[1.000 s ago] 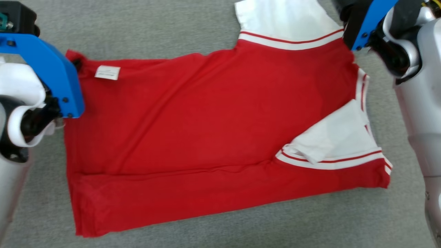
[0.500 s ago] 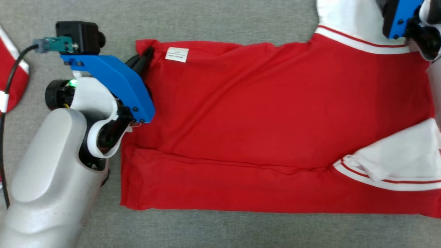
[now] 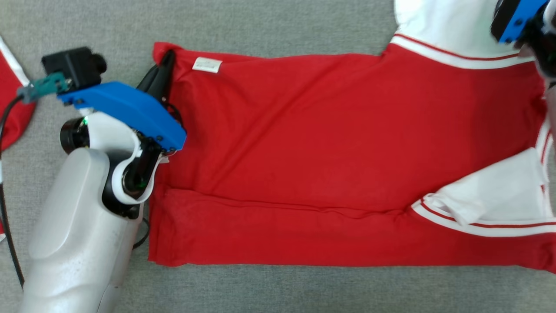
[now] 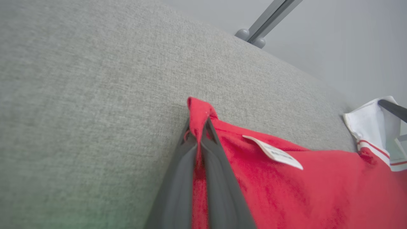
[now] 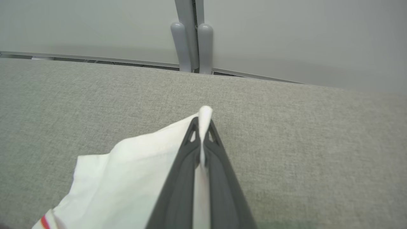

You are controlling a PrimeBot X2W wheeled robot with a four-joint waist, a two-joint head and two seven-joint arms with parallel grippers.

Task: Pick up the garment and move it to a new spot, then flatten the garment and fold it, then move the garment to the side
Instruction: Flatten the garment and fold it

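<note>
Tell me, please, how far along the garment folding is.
Done: the garment lies spread flat, its near edge folded over. In hand: the left gripper pinches the red hem corner, the right gripper the white sleeve. Left: the remaining folds and moving it aside.

The right gripper (image 5: 202, 125) has closed — its jaws, wide a second ago, now pinch the edge of the garment's (image 3: 325, 143) white sleeve (image 5: 136, 171). The left gripper (image 3: 167, 58) still holds its red corner in nearly the same place, the white label (image 3: 207, 65) beside it. The head camera has swung left, bringing another red cloth (image 3: 21, 115) into view at the picture's left edge.
</note>
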